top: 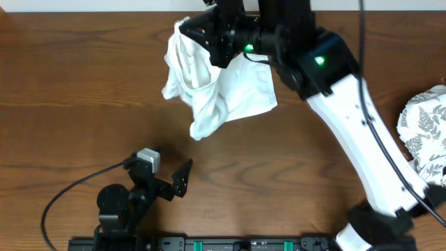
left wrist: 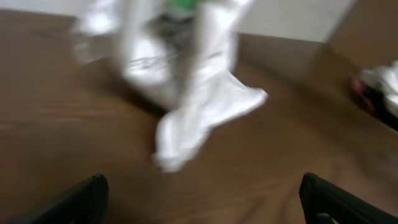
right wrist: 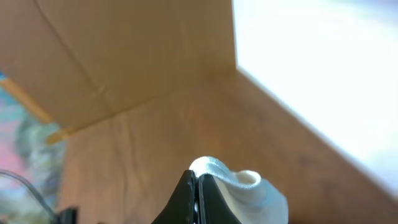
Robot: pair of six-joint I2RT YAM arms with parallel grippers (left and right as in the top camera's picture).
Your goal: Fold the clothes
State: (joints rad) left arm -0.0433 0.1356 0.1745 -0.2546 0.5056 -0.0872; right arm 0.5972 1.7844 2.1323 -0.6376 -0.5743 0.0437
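At the far side of the table [top: 83,104]: a white T-shirt [top: 212,87] hanging bunched from the right gripper [right wrist: 198,188].
The right jaws are pinched tight on a fold of fabric. The left gripper [top: 174,183] sits near the front edge, spread wide and empty. The cloth looks light, limp and shapeless, so a hem or shoulder seam should give a better hold than the crumpled middle.
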